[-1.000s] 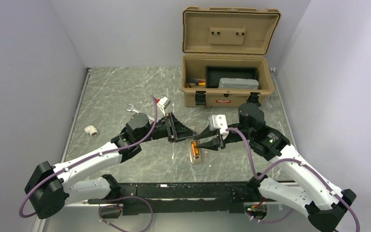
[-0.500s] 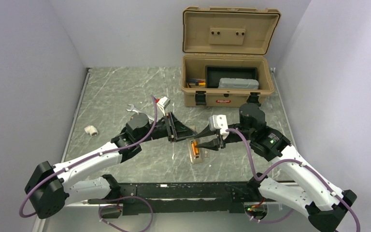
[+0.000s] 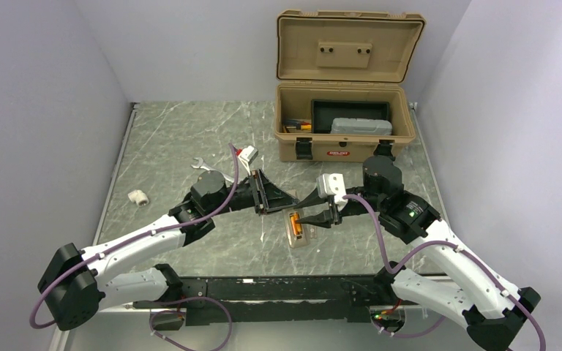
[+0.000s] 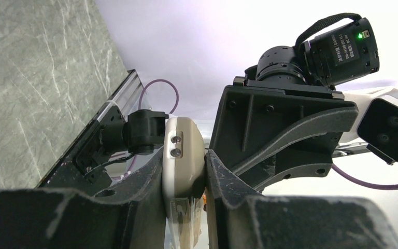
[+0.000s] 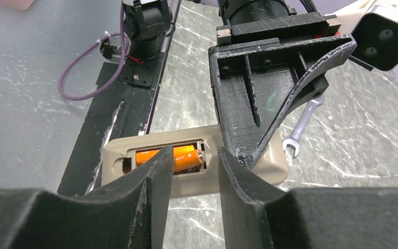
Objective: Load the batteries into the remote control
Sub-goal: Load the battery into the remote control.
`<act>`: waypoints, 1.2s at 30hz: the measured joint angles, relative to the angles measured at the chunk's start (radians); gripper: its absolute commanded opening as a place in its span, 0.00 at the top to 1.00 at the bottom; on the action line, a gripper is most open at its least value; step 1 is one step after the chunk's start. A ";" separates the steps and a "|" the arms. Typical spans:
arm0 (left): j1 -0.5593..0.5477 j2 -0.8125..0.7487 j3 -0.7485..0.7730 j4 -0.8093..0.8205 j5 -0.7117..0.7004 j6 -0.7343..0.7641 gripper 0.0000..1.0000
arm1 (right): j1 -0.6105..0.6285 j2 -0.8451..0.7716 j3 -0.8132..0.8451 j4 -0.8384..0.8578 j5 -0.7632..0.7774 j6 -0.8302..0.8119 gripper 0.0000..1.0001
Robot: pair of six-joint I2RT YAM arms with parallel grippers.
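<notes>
Your right pincer (image 5: 195,153) has just widened and stands released over the battery (image 5: 184,157), which lies in the bay of the remote control (image 5: 272,167). The left pincer (image 4: 185,161) remains clenched on the remote's end. The battery appears placed; verify seating.

Remote control (image 3: 298,231): one
Batteries (image 5: 186,157): two orange cells showing in the bay
Left gripper (image 3: 287,202), right gripper (image 3: 306,218): two
Wrench (image 3: 203,167): one
White fitting (image 3: 138,197): one
Tan case (image 3: 344,150): one; grey box (image 3: 362,126) inside it: one
</notes>
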 measured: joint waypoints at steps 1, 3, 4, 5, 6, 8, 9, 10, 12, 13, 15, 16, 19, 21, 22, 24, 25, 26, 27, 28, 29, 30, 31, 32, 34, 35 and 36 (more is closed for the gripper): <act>0.000 0.000 0.000 0.000 0.000 0.000 1.00 | 0.000 0.000 0.000 0.000 0.000 0.001 0.59; 0.000 0.000 0.000 0.002 0.000 -0.001 1.00 | 0.000 -0.001 0.000 0.000 0.001 0.000 0.59; 0.000 0.000 0.000 0.004 0.000 -0.001 1.00 | 0.000 -0.003 0.000 0.000 0.000 0.001 0.59; 0.000 0.000 0.000 0.006 0.000 -0.001 1.00 | 0.000 -0.004 0.000 0.000 0.000 0.000 0.59; 0.000 0.000 0.000 0.008 0.001 -0.002 1.00 | 0.000 -0.006 0.000 -0.001 0.000 0.000 0.59; 0.000 0.000 0.000 0.014 0.002 -0.002 1.00 | 0.000 -0.006 0.002 -0.003 0.000 0.000 0.59; 0.000 0.000 0.000 0.015 0.003 -0.002 1.00 | 0.000 -0.006 0.003 -0.004 0.000 0.000 0.58; 0.000 0.000 0.000 0.016 0.004 -0.003 1.00 | 0.000 -0.007 0.005 -0.005 0.000 0.001 0.59; 0.000 0.000 0.000 0.021 0.005 -0.004 1.00 | 0.000 -0.010 0.006 -0.005 0.000 0.002 0.58; 0.000 0.000 0.000 0.023 0.005 -0.005 1.00 | 0.000 -0.012 0.006 -0.005 0.000 0.002 0.58; 0.000 0.000 0.000 0.027 0.005 -0.005 1.00 | 0.000 -0.019 0.006 -0.004 0.000 0.006 0.58; 0.000 0.000 0.000 0.030 0.006 -0.006 1.00 | 0.000 -0.023 0.006 -0.003 0.000 0.007 0.58; 0.000 0.000 0.000 0.034 0.007 -0.008 1.00 | 0.000 -0.026 0.007 0.009 -0.006 0.023 0.58; 0.000 0.000 0.000 0.038 0.007 -0.008 1.00 | 0.000 -0.026 0.008 0.017 -0.012 0.030 0.58; 0.000 0.000 0.000 0.039 0.007 -0.008 1.00 | 0.000 -0.026 0.009 0.019 -0.013 0.033 0.58; 0.000 0.000 0.000 0.041 0.007 -0.008 1.00 | 0.000 -0.026 0.009 0.026 -0.016 0.040 0.58; 0.000 0.000 0.000 0.043 0.007 -0.008 1.00 | 0.000 -0.026 0.010 0.030 -0.016 0.043 0.59; 0.000 0.000 0.000 0.044 0.007 -0.008 1.00 | 0.000 -0.026 0.010 0.034 -0.017 0.047 0.61; 0.000 0.000 0.000 0.045 0.007 -0.008 1.00 | 0.000 -0.026 0.011 0.034 -0.017 0.047 0.63; 0.000 0.000 0.000 0.045 0.007 -0.008 1.00 | 0.000 -0.026 0.013 0.034 -0.018 0.048 0.64; 0.000 0.000 0.000 0.045 0.008 -0.008 1.00 | 0.000 -0.026 0.014 0.034 -0.019 0.050 0.65; 0.000 0.000 0.000 0.045 0.008 -0.008 1.00 | 0.000 -0.026 0.016 0.035 -0.021 0.049 0.66; 0.000 0.000 0.000 0.045 0.008 -0.008 1.00 | 0.000 -0.026 0.017 0.035 -0.023 0.050 0.67; 0.000 0.000 0.000 0.045 0.008 -0.008 1.00 | 0.000 -0.026 0.018 0.036 -0.026 0.050 0.67; 0.000 0.000 0.000 0.045 0.008 -0.008 1.00 | 0.000 -0.026 0.018 0.035 -0.030 0.050 0.67; 0.000 0.000 0.000 0.045 0.008 -0.008 1.00 | 0.000 -0.026 0.018 0.035 -0.034 0.050 0.67; 0.000 0.000 0.000 0.045 0.008 -0.008 1.00 | 0.000 -0.026 0.018 0.035 -0.035 0.050 0.68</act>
